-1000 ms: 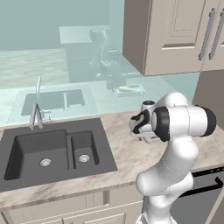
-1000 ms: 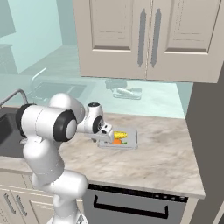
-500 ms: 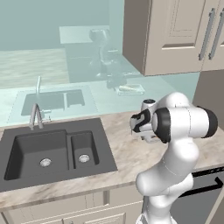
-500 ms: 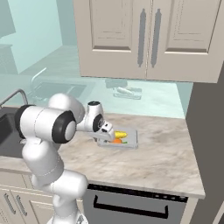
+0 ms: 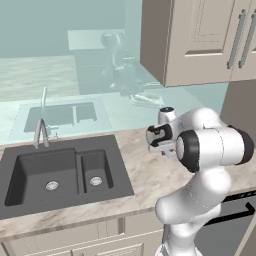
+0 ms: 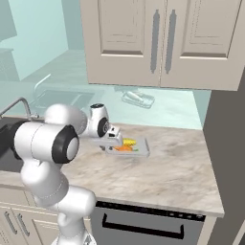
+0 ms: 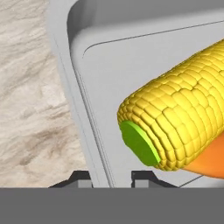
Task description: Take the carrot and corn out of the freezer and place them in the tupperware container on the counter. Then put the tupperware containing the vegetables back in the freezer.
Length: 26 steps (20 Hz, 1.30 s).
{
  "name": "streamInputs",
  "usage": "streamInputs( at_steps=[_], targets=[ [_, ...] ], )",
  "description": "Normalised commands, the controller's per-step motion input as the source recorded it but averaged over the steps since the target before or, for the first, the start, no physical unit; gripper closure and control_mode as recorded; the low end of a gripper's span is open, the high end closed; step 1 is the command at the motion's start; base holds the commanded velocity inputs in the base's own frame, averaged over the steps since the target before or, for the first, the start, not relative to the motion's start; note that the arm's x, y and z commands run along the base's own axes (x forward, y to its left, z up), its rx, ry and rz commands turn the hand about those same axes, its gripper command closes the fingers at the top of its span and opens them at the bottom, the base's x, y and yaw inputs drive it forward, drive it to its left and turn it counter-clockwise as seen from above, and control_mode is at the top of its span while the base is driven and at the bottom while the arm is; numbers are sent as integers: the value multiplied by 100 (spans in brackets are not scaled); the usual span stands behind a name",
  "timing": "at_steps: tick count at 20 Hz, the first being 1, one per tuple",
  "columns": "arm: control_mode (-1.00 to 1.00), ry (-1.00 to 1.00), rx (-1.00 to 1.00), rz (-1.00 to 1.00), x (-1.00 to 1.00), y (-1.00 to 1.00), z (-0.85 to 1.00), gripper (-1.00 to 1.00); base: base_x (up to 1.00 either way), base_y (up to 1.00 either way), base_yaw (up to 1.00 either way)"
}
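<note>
We see open beige marbled stone counter (image 6: 172, 172) right of and nearer than the shallow translucent grey tupperware container (image 6: 141, 151). Inside it, the yellow corn cob (image 7: 183, 127) and orange carrot (image 7: 210, 159) lie around the tray's middle.

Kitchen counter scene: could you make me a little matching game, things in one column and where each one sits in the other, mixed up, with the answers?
Things:
1. corn
2. tupperware container
3. sink
4. gripper

Places:
A. set into the counter, below the tap
B. lying inside the tray, beside the carrot
C. fingertips either side of the tray's rim
D. just above the counter, under the beige wall cabinets

Pairs: 1-B, 2-D, 3-A, 4-C
</note>
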Motion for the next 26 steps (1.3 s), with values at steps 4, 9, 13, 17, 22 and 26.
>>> streamInputs(
  at_steps=[4, 9, 13, 17, 22, 26],
  targets=[
    [-100, 1, -9, 29, 6, 1, 41, 100, 0, 0, 0],
    [-100, 0, -5, 33, 2, 0, 36, 100, 0, 0, 0],
    [-100, 0, 0, 37, -20, 0, 25, 100, 0, 0, 0],
    [-100, 5, 0, 34, -15, 0, 1, 100, 0, 0, 0],
    [-100, 0, -3, 17, -7, -2, -3, 100, 0, 0, 0],
    [-100, 0, -8, 25, -38, 0, 10, 100, 0, 0, 0]
  ],
)
